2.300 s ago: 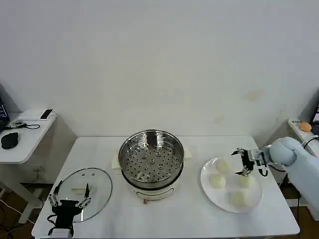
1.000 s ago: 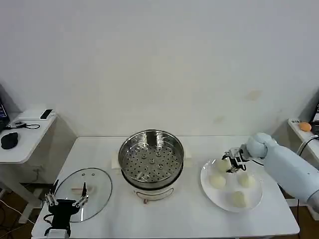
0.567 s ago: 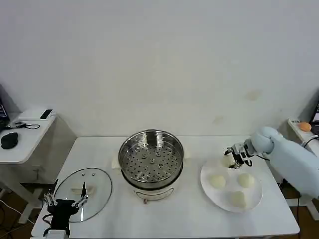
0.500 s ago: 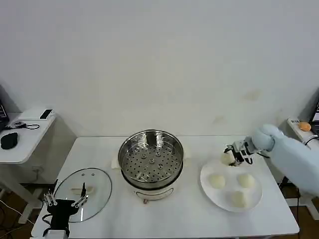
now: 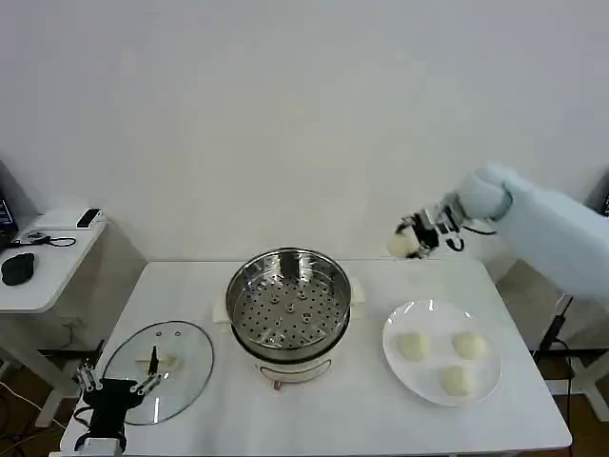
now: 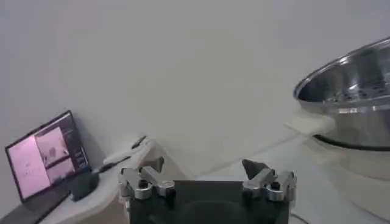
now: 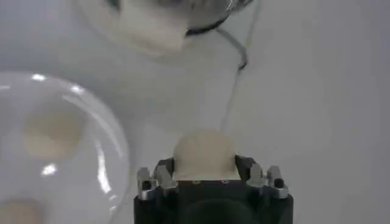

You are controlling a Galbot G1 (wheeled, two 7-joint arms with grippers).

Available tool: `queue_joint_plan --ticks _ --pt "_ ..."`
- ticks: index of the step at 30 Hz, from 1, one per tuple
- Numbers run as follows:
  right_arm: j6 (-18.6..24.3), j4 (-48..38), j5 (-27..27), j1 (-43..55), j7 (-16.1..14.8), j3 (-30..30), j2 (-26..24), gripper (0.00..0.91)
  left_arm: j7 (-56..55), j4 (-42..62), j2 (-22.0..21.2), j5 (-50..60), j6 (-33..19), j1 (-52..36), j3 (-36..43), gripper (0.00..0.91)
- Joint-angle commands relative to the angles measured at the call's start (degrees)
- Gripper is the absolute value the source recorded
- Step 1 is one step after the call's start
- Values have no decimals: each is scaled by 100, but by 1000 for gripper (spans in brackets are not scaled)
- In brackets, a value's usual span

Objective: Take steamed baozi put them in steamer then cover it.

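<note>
The right gripper (image 5: 411,241) is hanging in the air above the table's far right part, its fingers closed around one steamed baozi (image 5: 400,245), which the right wrist view shows wedged between them (image 7: 204,153). Three more baozi (image 5: 414,345) are lying on the white plate (image 5: 395,357) near the table's right edge, well apart from one another. The steamer (image 5: 288,303) is standing in the middle of the white table (image 5: 343,419), its perforated tray bare, and its steel wall is showing in the left wrist view (image 6: 353,91). The cover (image 5: 181,357) is lying flat at the table's front left corner, handle up. The left gripper (image 5: 116,386) is hanging raised at that corner, over the cover's near rim, its fingers spread apart and holding nothing, as the left wrist view shows (image 6: 207,176). A plain white wall is standing behind the table, and a small side desk (image 5: 43,262) with a dark mouse (image 5: 17,268) is sitting off to the left, a lit laptop (image 6: 49,159) on it
</note>
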Motion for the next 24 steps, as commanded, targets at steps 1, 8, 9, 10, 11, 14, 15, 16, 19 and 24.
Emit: queue_joint_plan --ticks 1,8,9,10,11,14,15,16,19,24 --pt "10 150 646 764 18 -746 1040 685 2 -6 6 -3 3 4 -17 907" --pt "482 -11 478 664 35 -1176 1854 685 13 -64 -27 -11 11 44 -144 907" --pt "542 -75 458 634 32 -1193 1958 685 14 -63 -31 -8 10 45 -153 907" --pt "603 -125 382 607 16 -1241 2038 685 14 -66 -36 -3 7 49 -167 907" --pt "718 -211 212 568 10 -1289 2143 685 17 -89 -52 -5 6 68 -185 907" --pt "985 -412 -227 446 6 -1345 2316 685 19 -105 -71 -15 0 91 -215 907" --pt "1013 -448 -247 437 6 -1345 2334 685 19 -103 -74 -24 -1 90 -235 907" --pt "1142 -568 -417 355 9 -1355 2408 685 18 -103 -83 -32 -1 89 -248 907" --pt "1409 -775 -627 170 66 -1344 2497 685 16 -113 -103 -49 -1 87 -279 907" --pt "1857 -1125 -951 -130 335 -1299 2642 685 12 -73 -143 -55 -14 85 -285 907"
